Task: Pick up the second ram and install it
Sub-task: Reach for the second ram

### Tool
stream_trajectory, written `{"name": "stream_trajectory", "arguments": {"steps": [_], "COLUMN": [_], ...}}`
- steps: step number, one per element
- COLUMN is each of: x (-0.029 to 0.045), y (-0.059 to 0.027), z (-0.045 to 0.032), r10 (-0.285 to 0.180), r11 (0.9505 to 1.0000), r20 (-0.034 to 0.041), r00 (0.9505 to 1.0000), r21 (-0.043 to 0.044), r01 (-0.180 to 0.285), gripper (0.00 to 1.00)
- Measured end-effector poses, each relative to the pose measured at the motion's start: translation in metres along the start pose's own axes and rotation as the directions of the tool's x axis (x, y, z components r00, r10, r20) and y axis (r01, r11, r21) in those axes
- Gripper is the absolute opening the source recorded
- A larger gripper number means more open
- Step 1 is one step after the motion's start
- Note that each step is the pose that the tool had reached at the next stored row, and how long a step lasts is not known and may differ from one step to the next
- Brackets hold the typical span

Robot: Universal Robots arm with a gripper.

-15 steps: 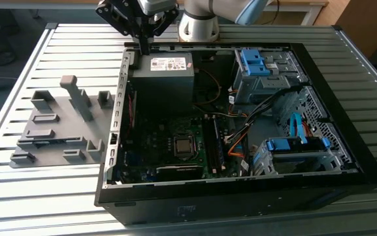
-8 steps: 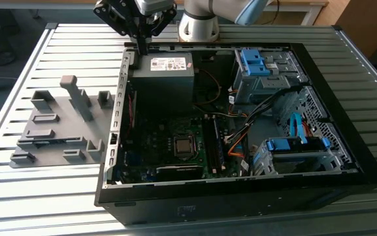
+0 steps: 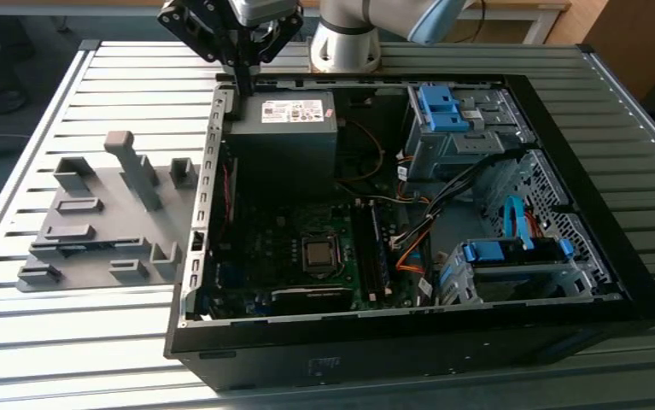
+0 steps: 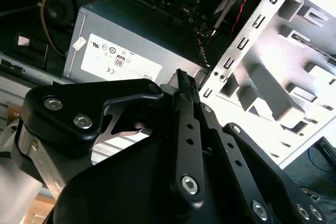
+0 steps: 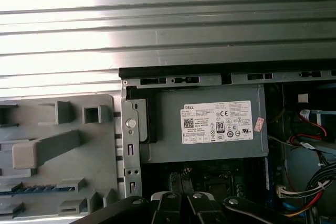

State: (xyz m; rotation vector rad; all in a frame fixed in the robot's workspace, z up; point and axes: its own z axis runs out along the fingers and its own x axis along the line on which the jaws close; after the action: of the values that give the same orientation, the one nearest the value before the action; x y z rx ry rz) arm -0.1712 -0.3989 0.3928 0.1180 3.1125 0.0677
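Exterior view: the gripper [image 3: 242,79] hangs over the case wall [image 3: 218,128], tips just above the corner of the power supply [image 3: 283,128]. It looks closed, with nothing in it. The grey holder [image 3: 88,239] lies on the slatted table [image 3: 111,68] on the outer side of the tool, past the wall. The motherboard [image 3: 293,248] is on the inner side, beyond the supply. A narrow green strip [image 3: 366,256] stands in the board's slots, well apart from the tool. It is probably the other stick, already seated, but I cannot confirm that.

Second wrist view: the fingers [image 4: 185,124] run pressed together up to the tip, with no gap and no part between them. The power supply sits straight beyond the tip, and the perforated case wall is just beside it.

First wrist view: the second ram [image 5: 37,188] shows as a blue strip standing on edge in a slot of the holder. It is on the holder side of the tool, well apart and untouched. I judge the slot keeps it upright so its long top edge stays free for a pinch. The tool is empty and sits between holder and board, so the pick is not yet made.
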Motion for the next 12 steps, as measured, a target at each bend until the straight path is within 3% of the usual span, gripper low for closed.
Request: {"name": "stream_trajectory", "arguments": {"steps": [12], "x": [0.0043], "y": [-0.0004], "z": [0.0], "r10": [0.0], "r11": [1.0], "r20": [0.0], "r00": [1.0], "r21": [0.0], "r01": [0.0], "gripper": [0.11]}}
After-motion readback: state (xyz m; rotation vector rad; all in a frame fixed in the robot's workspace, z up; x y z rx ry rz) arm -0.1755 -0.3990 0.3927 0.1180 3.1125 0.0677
